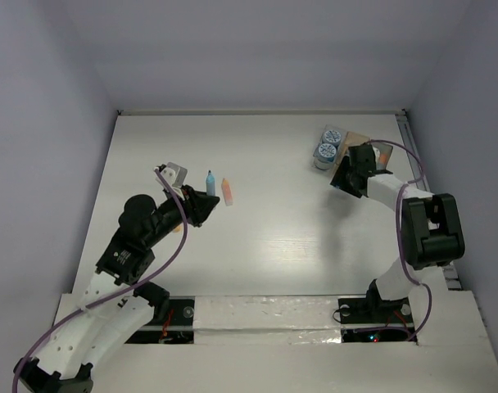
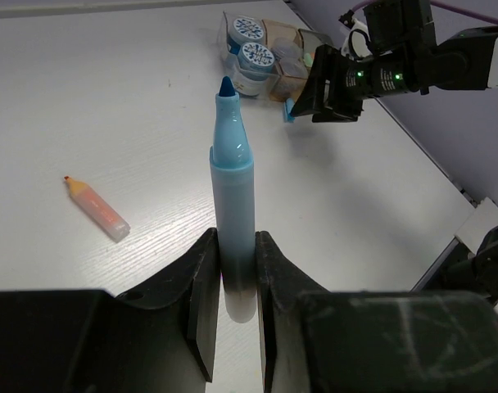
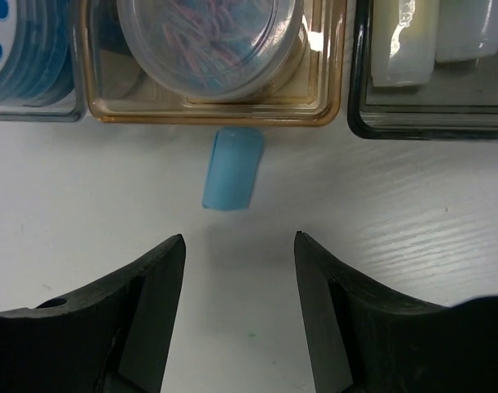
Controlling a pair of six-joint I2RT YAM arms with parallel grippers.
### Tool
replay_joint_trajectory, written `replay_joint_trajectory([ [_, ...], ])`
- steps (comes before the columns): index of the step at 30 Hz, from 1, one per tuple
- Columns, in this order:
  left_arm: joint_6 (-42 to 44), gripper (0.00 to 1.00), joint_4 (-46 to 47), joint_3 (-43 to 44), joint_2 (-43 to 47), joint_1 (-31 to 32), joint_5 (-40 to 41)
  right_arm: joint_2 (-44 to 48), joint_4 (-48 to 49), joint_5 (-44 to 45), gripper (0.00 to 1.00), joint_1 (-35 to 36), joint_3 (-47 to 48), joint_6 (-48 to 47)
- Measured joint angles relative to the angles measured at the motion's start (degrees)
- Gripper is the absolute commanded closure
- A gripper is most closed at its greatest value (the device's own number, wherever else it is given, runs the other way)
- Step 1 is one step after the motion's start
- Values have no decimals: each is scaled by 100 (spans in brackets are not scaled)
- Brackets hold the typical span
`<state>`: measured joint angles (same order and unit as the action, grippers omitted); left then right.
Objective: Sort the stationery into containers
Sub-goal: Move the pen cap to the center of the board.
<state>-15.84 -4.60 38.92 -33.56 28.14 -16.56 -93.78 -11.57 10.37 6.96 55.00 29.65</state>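
The blue marker is pinched low on its barrel between the fingers of the left gripper, its tip pointing away from the wrist. In the top view it sits left of the middle of the table, well apart from the containers. The orange marker lies loose on the table near it.

At the far right, the right gripper hovers with its fingers spread and nothing between them. It is aimed at a small blue piece (cap or eraser, I cannot tell which) lying just in front of the amber box, not inside it. That box holds a round clear case of paper clips; the grey box beside it holds whitish items; the blue-white patterned rolls stand at the amber box's other side.

As I judge it, two pickups are under way; the left arm has its marker and next needs a long carry across to the boxes, where the right arm occupies the approach, so one must give way; the right needs only to drop, close on the short piece and lift it over the rim.

No brand or writing is readable; the rolls show pattern only.
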Motion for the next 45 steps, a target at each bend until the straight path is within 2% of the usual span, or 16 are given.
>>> replay_joint_trajectory([
  [21, 37, 100, -2, 0, -162, 2, 57, -774, 780, -197, 52, -243, 181, 125],
  [22, 37, 100, -4, 0, -164, 2, 57, -800, 796, -190, 60, -243, 208, 122],
  [25, 37, 100, -2, 0, -168, -2, 57, -868, 855, -186, 74, -256, 240, 129],
  [31, 37, 100, -2, 0, -205, -31, 52, -782, 960, -358, 77, -186, 96, 118],
  [34, 37, 100, -2, 0, -227, -50, 52, -535, 761, -317, 77, 221, -109, 31],
  [37, 37, 100, -2, 0, -229, -50, 52, -446, 411, -83, 76, 966, -98, -96],
  [41, 37, 100, -2, 0, -227, -90, 50, -476, -190, 352, 74, 2015, 131, -151],
  [45, 37, 100, -2, 0, -227, -90, 50, -787, -835, 949, 67, 2686, 627, -105],
])
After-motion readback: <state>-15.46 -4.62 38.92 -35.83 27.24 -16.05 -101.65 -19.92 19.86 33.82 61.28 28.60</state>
